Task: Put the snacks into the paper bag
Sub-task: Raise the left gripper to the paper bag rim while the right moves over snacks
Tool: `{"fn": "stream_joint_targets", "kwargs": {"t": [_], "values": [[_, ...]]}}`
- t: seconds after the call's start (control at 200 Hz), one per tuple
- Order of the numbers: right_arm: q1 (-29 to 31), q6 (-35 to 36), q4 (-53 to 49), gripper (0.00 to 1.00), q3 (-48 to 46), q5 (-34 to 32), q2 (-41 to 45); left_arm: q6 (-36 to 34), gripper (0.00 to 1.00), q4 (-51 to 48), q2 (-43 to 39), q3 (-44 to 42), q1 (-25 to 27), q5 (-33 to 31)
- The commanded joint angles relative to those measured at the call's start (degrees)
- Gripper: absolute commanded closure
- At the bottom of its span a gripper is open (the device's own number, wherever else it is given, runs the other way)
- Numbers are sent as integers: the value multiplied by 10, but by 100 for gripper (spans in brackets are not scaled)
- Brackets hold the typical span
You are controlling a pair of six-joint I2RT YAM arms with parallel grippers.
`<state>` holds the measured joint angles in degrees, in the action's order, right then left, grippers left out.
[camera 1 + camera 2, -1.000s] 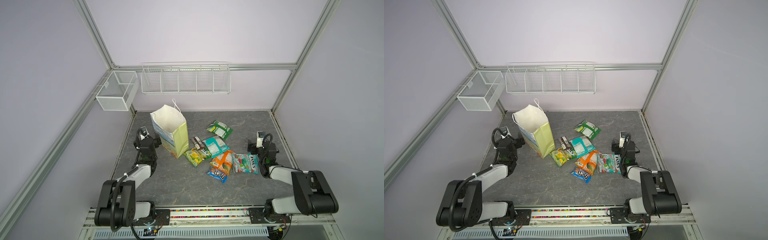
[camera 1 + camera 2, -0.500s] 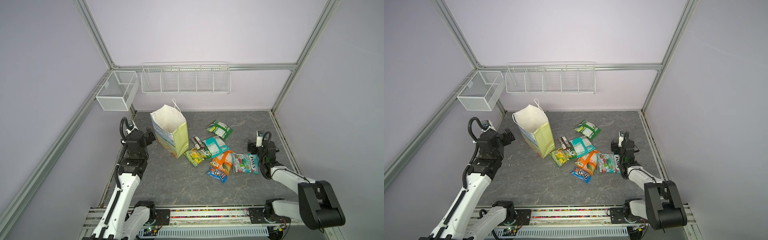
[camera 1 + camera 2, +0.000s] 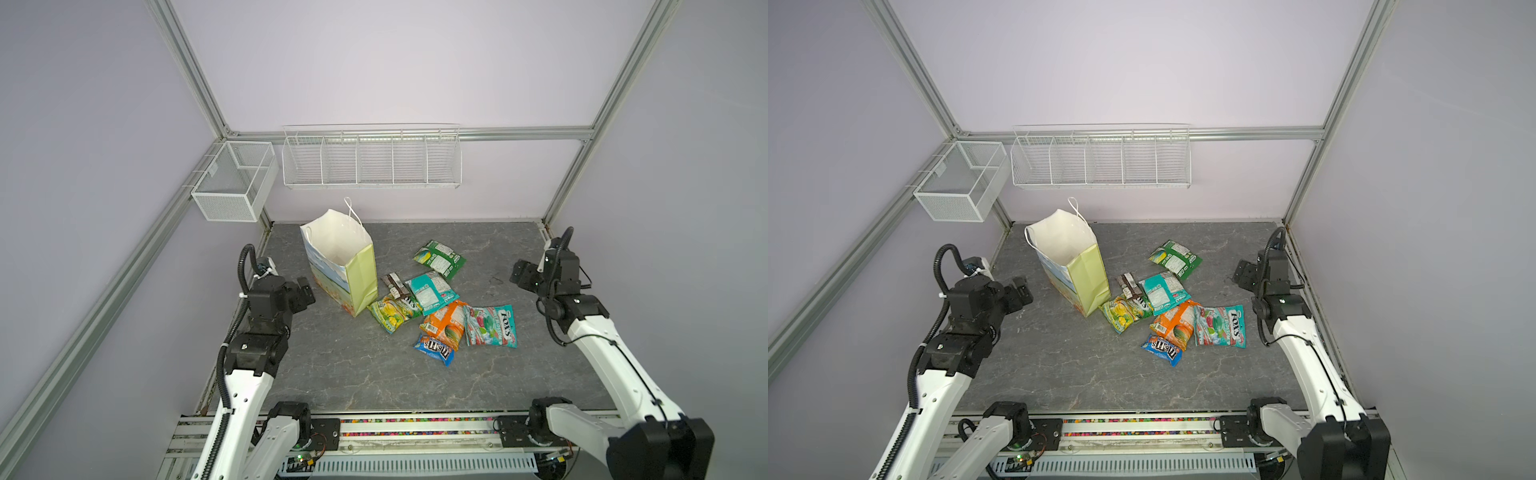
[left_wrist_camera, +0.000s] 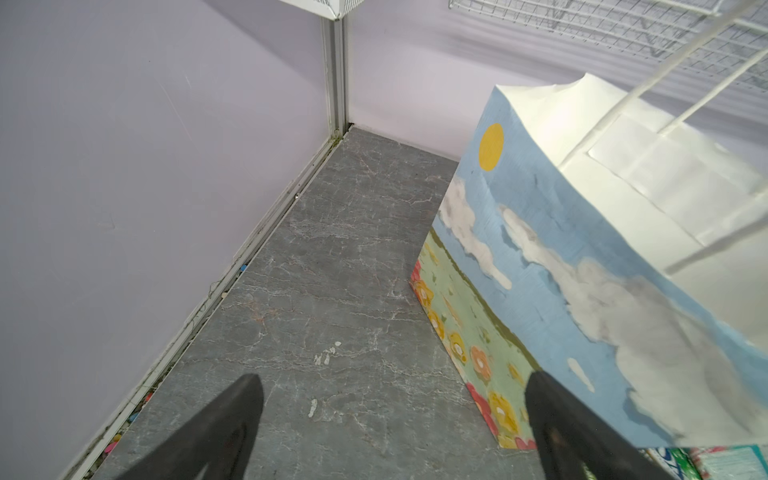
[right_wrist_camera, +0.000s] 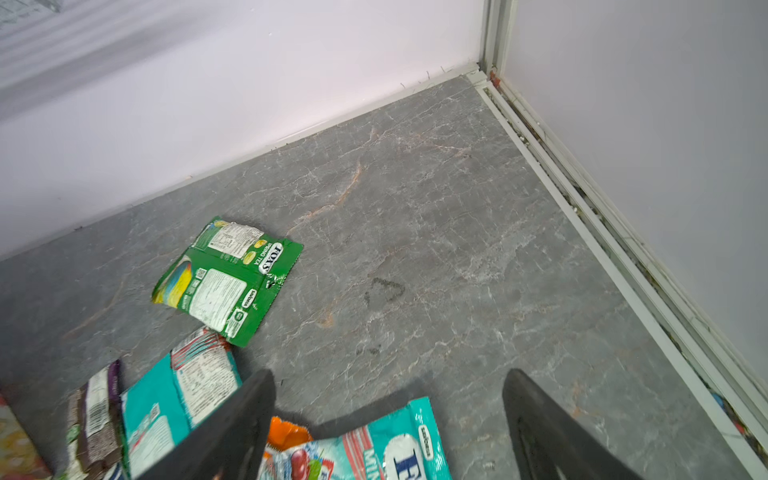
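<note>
Seven snacks [image 3: 432,291], one paper bag [image 3: 362,276], two wire baskets [image 3: 226,204] and two robot arms [image 3: 245,384].

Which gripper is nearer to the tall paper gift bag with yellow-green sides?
Left. The left gripper hangs open close beside the blue printed face of the paper bag. The right gripper, also open, is far away across the table.

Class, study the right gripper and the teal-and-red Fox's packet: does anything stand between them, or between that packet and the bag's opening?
Nothing visible does. The open right gripper has only bare table between it and the Fox's packet. Other packets lie flat between that packet and the paper bag, whose top stands open.
</note>
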<state>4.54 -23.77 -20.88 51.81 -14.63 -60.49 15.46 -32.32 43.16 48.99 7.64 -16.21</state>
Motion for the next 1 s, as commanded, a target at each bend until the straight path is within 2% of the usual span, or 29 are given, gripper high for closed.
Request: {"fn": "stream_joint_targets", "kwargs": {"t": [0.0,0.03,0.065,0.14,0.185,0.31,0.385,0.58,0.75,0.995], "values": [[-17,-88,-61,11,-11,4,36,12,1,-24,-25,-8,3,28],[-25,-49,-56,11,-11,80,37,16,1,-29,-28,-4,2,34],[-24,-27,-65,11,-11,128,36,23,1,-39,-29,3,3,43],[-20,-6,-81,10,-11,184,49,45,2,-66,-25,28,2,49],[-18,1,-75,10,-41,201,74,58,2,-83,-19,47,3,51],[-14,10,-63,11,-85,209,155,87,3,-122,5,104,3,84],[-13,12,-79,11,-87,210,174,107,1,-138,33,133,3,106],[-13,20,-150,11,-54,212,138,165,1,-155,77,191,12,139],[-10,12,-143,12,-65,243,147,189,1,-162,121,220,30,134],[-9,15,-162,12,-64,237,158,212,1,-169,198,266,33,127]]}}
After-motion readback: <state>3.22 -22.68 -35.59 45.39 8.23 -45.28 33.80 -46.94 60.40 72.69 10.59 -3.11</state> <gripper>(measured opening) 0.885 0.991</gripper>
